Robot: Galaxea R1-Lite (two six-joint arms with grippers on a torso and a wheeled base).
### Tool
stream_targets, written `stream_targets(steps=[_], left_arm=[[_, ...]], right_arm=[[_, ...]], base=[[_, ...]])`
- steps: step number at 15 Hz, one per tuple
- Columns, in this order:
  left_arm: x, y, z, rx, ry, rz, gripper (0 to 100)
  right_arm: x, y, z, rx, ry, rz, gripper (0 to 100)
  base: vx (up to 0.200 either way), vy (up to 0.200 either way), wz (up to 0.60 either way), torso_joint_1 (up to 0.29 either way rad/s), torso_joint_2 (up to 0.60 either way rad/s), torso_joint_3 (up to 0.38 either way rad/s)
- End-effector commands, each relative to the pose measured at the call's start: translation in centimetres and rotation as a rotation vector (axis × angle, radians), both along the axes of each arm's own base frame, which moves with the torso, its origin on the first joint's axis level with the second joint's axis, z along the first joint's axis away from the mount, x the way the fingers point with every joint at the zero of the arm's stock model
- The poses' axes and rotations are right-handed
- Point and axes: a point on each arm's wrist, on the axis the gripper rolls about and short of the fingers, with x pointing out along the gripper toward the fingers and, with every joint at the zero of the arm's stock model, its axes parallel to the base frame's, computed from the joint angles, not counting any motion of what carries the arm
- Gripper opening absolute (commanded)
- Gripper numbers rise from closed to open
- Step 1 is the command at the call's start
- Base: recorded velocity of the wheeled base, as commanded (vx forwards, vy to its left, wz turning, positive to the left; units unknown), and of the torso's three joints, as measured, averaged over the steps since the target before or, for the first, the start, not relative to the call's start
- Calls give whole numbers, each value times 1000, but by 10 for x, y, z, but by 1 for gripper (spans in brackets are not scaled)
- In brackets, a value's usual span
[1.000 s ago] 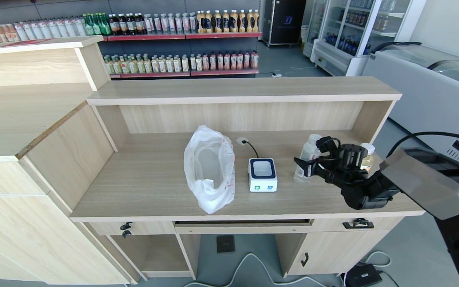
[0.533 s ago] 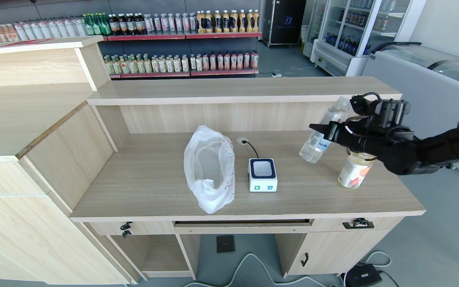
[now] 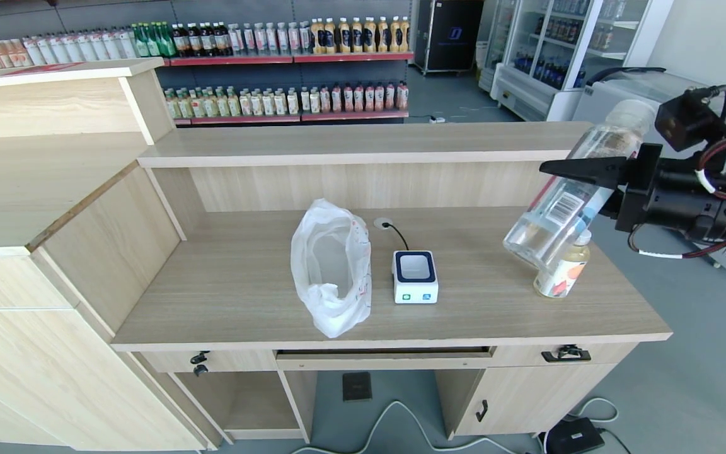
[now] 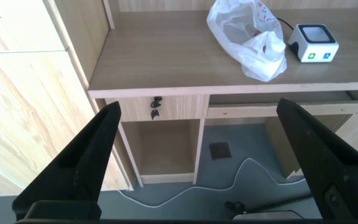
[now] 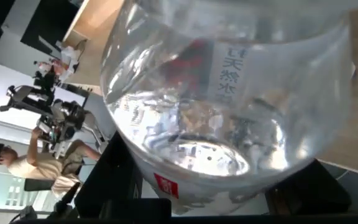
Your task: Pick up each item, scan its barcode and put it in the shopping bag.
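In the head view, the right gripper (image 3: 590, 183) grips a clear water bottle (image 3: 546, 227) and holds it tilted, cap uppermost, in the air above the right end of the bench (image 3: 243, 277). A barcode on its label faces up and forward. It is not over the scanner (image 3: 415, 276), which sits mid-bench with the shopping bag (image 3: 333, 268) just beside it. A small bottle (image 3: 561, 274) of yellowish drink stands near the right edge. By my reading the first item is lifted but neither scanned nor bagged, and the small bottle is untouched, so most of the job is left. The bag looks empty, though its bottom is hidden by folds. The far finger lies behind the water bottle, which also covers part of the small bottle's upper half.

In the left wrist view, the left gripper (image 4: 197, 124) hangs in front of the bench's front edge, fingers spread wide and empty. The shopping bag (image 4: 253, 37) and scanner (image 4: 314, 42) sit beyond.

In the right wrist view, the water bottle (image 5: 222, 112) base looms close and some of its print, 天然水 (natural water), can be made out.
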Motion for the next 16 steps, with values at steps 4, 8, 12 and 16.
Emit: stream_targets(steps=[4, 8, 12, 16], left_arm=[[0, 0, 0, 0, 0, 0, 100], [0, 0, 0, 0, 0, 0, 100], [0, 0, 0, 0, 0, 0, 100], [0, 0, 0, 0, 0, 0, 100]], right_arm=[[-60, 26, 7, 43, -178, 174, 0], [-63, 37, 10, 55, -218, 237, 0], [-81, 52, 22, 74, -307, 435, 0], [-96, 62, 25, 85, -328, 548, 0]], base=[[0, 0, 0, 0, 0, 0], [0, 0, 0, 0, 0, 0], [0, 0, 0, 0, 0, 0], [0, 0, 0, 0, 0, 0]])
